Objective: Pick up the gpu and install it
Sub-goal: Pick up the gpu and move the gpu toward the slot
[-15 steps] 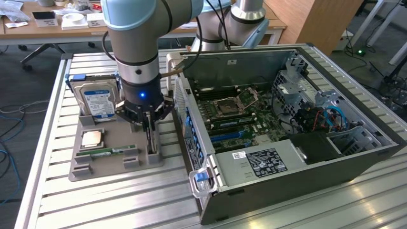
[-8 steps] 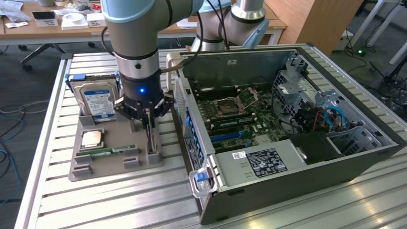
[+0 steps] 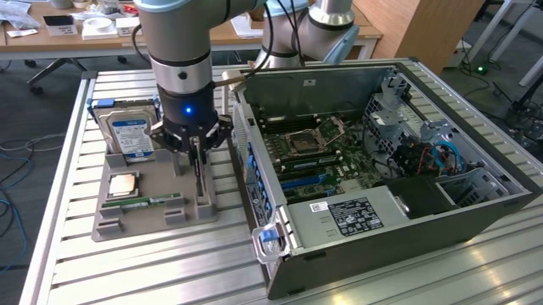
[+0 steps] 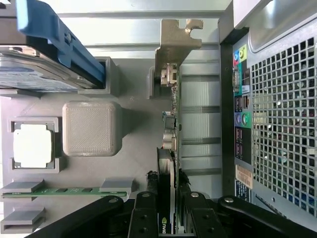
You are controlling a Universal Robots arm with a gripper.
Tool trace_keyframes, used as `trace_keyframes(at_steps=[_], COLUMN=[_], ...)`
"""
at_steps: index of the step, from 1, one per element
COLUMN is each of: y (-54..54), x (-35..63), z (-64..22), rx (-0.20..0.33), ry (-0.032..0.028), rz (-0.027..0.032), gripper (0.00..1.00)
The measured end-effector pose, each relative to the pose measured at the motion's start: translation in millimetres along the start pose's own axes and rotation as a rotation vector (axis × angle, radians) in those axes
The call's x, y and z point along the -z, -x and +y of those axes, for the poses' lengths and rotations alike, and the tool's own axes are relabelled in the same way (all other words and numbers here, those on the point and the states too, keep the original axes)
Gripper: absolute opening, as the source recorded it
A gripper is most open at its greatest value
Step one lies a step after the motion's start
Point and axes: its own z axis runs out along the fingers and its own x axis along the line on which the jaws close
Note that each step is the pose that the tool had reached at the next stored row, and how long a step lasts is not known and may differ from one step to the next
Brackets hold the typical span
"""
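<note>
While gripper (image 4: 168,199) clamps gpu (image 4: 169,134) edge, case (image 4: 277,124) near

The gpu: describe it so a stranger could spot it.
Beside the open computer case lies a grey tray. The gpu stands on edge along the tray's case side, between the fingers. Only it is a thin dark card with a metal bracket.

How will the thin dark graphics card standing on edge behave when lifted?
The thin dark graphics card is probably stiff, being a flat board. Its metal bracket at one end may tilt it. Bare parts along its edge look fragile.
</note>
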Motion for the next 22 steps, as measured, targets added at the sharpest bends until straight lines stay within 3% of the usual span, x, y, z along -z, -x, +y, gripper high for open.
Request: trace_keyframes(at_steps=[22], y=[1.5], x=[64.5], z=[3.1], rx=[0.000], ry=[0.0001], rz=[0.0000], gripper=[0.26])
